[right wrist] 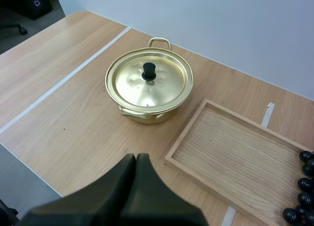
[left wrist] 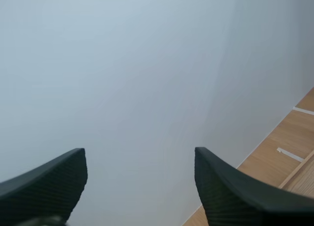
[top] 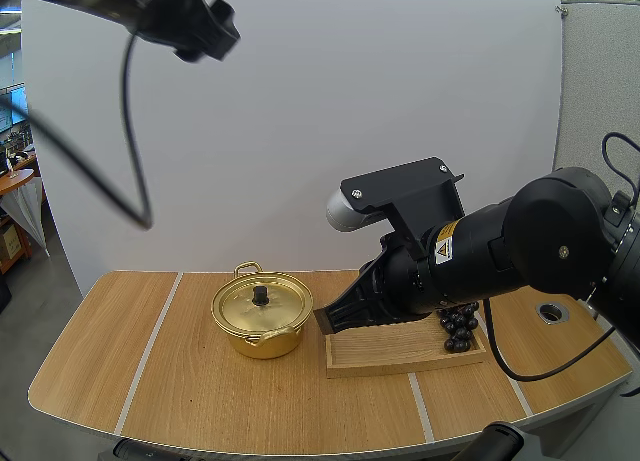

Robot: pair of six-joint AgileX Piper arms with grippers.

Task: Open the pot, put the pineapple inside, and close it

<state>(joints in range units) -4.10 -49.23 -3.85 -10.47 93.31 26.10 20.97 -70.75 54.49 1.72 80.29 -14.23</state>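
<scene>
A gold pot point(top: 262, 316) point(right wrist: 148, 86) stands on the wooden table, its lid on with a black knob point(top: 260, 295) point(right wrist: 148, 70) in the middle. To its right lies a wooden tray point(top: 395, 353) point(right wrist: 230, 152) with a bunch of dark grapes point(top: 458, 329) point(right wrist: 303, 187) at its far right end. My right gripper point(top: 323, 321) point(right wrist: 136, 158) hovers shut and holding nothing between the pot and the tray's left end, above the table. Raised high over the table's left side, my left gripper point(top: 210, 31) point(left wrist: 140, 155) is open and holds nothing, facing the white board.
White tape lines point(top: 150, 346) point(right wrist: 64, 79) cross the table point(top: 100, 361). A round hole point(top: 548, 311) sits near the right edge. A white board point(top: 300, 131) stands behind the table. Bare wood lies left of and in front of the pot.
</scene>
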